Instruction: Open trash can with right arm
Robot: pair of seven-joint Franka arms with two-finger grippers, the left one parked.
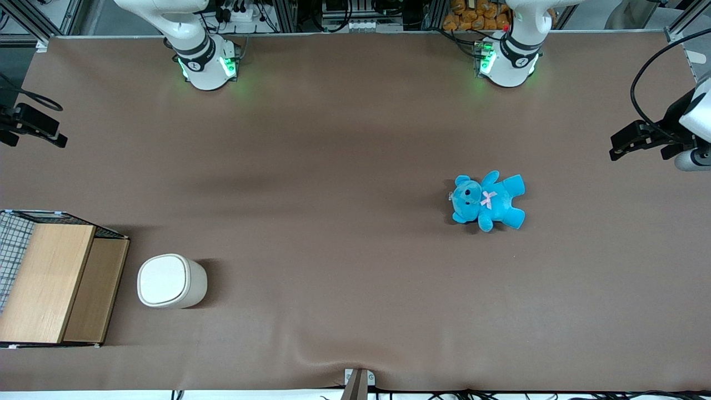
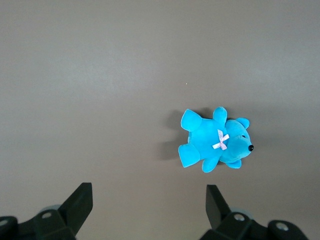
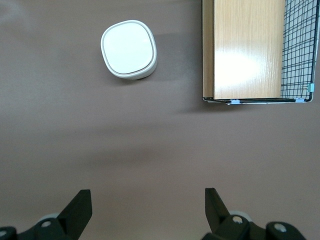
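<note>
The end effector (image 3: 145,210) is held high over bare brown counter (image 3: 160,150), its fingers (image 3: 80,207) spread wide apart with nothing between them, pointing straight down. The trash can (image 3: 129,49) is seen standing upright on the counter, lid shut, well apart from the fingers. A wooden box (image 3: 247,50) with wire mesh stands just beside it. A blue teddy (image 1: 487,201) lies toward the parked arm's end.
</note>
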